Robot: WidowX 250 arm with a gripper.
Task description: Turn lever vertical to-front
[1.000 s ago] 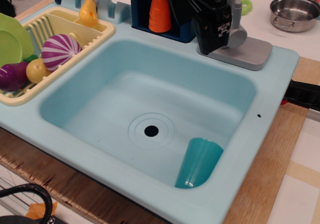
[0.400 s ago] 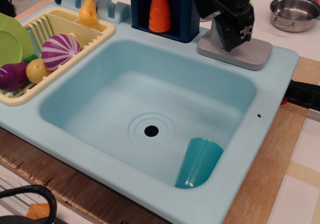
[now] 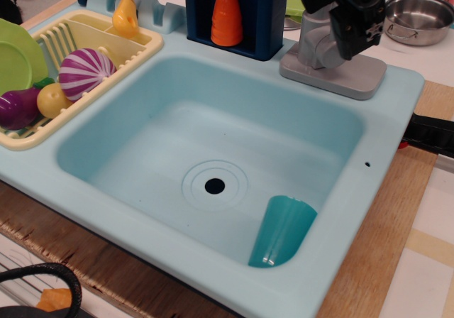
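The claw (image 3: 356, 27) sits right against the upper right side of the lever (image 3: 317, 42), whose grey base rests on the sink rim just below it; I cannot tell whether its jaws are parted or closed. To do this well, push the stub with steady, light contact so the base stays put. Well below-left, the sink (image 3: 386, 126) holds a teal cup (image 3: 282, 231); far left, the rack (image 3: 139, 42) holds toy vegetables.

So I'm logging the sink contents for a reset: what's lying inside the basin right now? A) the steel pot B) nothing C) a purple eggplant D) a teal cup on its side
D: the teal cup lies tipped over in the near right corner of the basin, beside the drain.
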